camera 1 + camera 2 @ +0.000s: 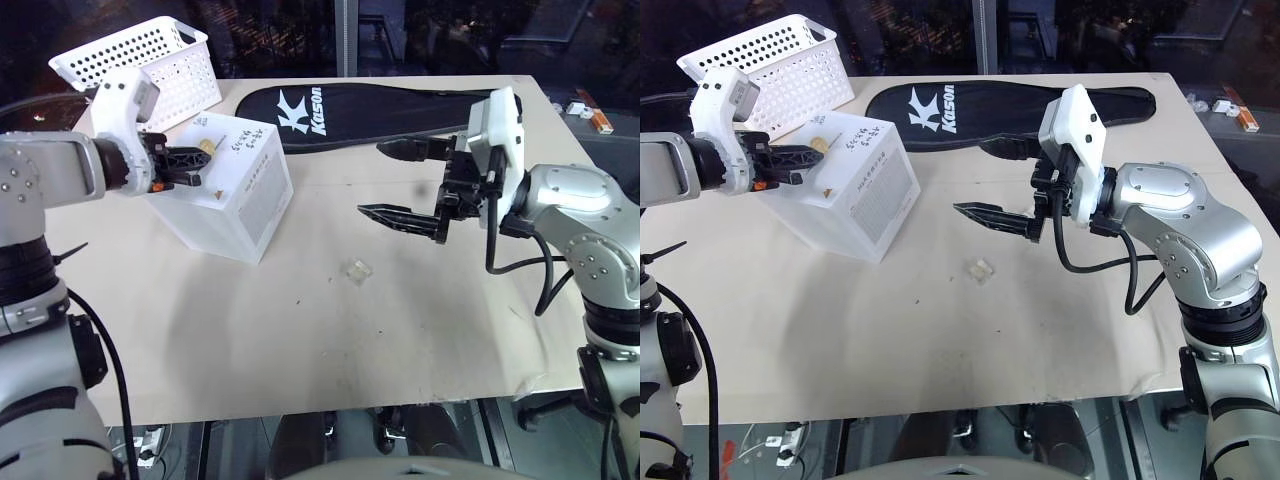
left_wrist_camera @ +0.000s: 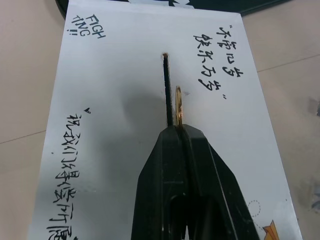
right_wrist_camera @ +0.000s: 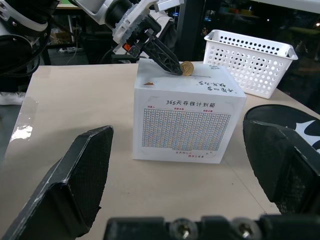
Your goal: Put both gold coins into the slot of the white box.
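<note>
Two grippers: one on each arm, both raised above the table point(image 1: 430, 350).
Left gripper point(image 2: 179, 131): fingers pressed together on a gold coin point(image 2: 178, 105), held on edge by its lower part over the top of the white box point(image 1: 232, 190).
Right gripper point(image 1: 393, 180): fingers spread wide, nothing between them, pointing across toward the box from well to its right.
Coins, count: one in view. The pinched one point(image 3: 187, 68) is round, thin and shiny gold; a clear scrap point(image 1: 357, 268) lies flat on the bare table, small, pale and glassy-looking.
Held coin against slot: the slot point(image 2: 166, 85) is a thin dark slit in the box top; the coin stands just beside it, its edge running parallel to the slit, not yet in it.
Box, count: one, a white cube with black handwriting on top and a grey printed grid panel on the side; a small orange mark sits near a top corner.
Clear scrap, place: in front of the box, between box and right gripper, apart from both.
Open room: wide bare tabletop around the clear scrap and toward the near edge.
Behind the box: one white perforated basket point(image 1: 150, 55), close to the box's rear corner.
Far side: one black racket cover point(image 1: 380, 105) lying flat.
</note>
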`<state>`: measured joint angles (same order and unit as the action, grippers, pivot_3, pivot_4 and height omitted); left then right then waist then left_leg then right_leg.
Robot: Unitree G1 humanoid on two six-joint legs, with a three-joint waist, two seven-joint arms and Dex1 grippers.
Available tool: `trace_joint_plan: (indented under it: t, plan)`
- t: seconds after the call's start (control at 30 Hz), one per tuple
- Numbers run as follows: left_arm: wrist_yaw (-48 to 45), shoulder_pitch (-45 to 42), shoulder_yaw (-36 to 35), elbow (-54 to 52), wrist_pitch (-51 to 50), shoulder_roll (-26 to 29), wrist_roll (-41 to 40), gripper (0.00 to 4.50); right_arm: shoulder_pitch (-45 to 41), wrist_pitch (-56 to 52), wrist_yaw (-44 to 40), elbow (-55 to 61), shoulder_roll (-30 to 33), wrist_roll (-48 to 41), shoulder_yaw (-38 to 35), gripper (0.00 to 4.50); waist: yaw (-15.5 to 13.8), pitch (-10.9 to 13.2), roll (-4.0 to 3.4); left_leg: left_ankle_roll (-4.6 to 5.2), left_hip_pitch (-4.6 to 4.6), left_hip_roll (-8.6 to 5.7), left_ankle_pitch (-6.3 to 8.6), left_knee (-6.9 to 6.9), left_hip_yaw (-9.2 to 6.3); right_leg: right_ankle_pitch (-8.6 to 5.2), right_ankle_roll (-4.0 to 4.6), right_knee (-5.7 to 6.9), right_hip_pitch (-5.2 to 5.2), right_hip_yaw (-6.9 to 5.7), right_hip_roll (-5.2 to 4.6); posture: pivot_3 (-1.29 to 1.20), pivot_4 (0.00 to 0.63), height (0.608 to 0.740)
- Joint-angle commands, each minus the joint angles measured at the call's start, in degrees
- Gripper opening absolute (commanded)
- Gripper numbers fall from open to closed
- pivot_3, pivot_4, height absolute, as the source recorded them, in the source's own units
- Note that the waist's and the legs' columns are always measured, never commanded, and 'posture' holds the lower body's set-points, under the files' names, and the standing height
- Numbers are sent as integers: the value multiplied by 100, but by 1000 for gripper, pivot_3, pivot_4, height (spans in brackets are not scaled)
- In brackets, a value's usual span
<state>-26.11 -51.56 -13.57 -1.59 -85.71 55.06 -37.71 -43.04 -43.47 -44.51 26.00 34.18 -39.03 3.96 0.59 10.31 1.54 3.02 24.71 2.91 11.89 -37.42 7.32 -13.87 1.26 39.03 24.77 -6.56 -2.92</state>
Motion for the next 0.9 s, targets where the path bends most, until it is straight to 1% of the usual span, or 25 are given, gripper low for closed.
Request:
trace_joint_plan:
  t: [0.03, 0.43, 0.9]
  plan:
    - [-51, -50, -120, -56, 48, 127, 99, 0, -13, 68, -15, 181, 16, -39, -120, 4480, 0, 0, 0, 0, 0, 0, 0, 0, 0, 0, 0, 0, 0, 0, 0, 0, 150, 738]
    - [13, -185, -336, -19, 274, -85, 193, 0, -12, 96, -37, 155, 25, 4, -97, 4480, 1, 0, 0, 0, 1, 0, 0, 0, 0, 1, 2, 0, 0, 0, 0, 0, 150, 738]
    - [-181, 173, -191, -226, 161, 70, 232, 0, -25, 73, -32, 169, 24, 12, -82, 4480, 6, 0, 0, 0, 0, 0, 0, -1, 0, 2, 3, -1, 0, 0, 0, 0, 150, 738]
